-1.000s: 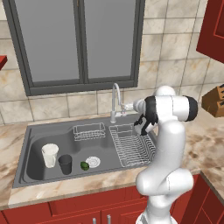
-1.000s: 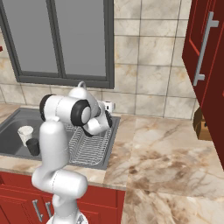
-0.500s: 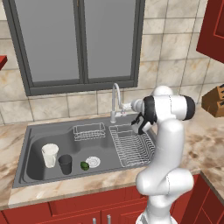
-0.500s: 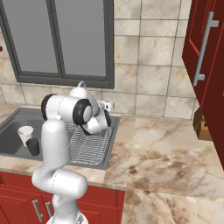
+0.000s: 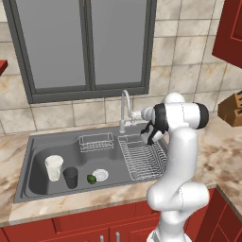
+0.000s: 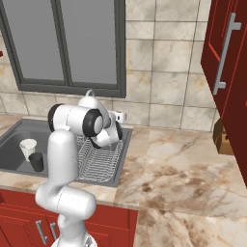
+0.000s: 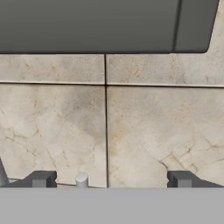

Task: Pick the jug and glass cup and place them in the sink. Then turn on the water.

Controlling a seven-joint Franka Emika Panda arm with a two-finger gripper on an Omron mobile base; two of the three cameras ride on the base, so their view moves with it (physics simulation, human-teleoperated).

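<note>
While the white arm rises at the lower right of the left base view, its hand [image 5: 140, 115] sits at centre frame, just right of the curved chrome tap [image 5: 125, 105] and above the sink's rear rim. From the hand view the two dark fingertips [image 7: 40, 179] stand far apart at the bottom corners, spread wide with nothing between them; a small pale knob [image 7: 82, 179] shows low between them, nearer the left tip, against the marbled wall tiles [image 7: 153, 131] and the grey window frame [image 7: 100, 26] along the top.

Both task items stand in the sink [image 5: 38, 142], in its left basin at the lower left of the left base view. The jug [image 5: 54, 167] is upright; the glass cup [image 5: 71, 177] is upright just beside it to the right. A small green object [image 5: 91, 178] lies near the drain [image 5: 100, 175]. A wire rack [image 5: 142, 158] fills the right basin, and a smaller wire basket [image 5: 96, 142] sits at the rear centre. The marbled table [image 6: 193, 178] spreads across the right of the right base view.
</note>
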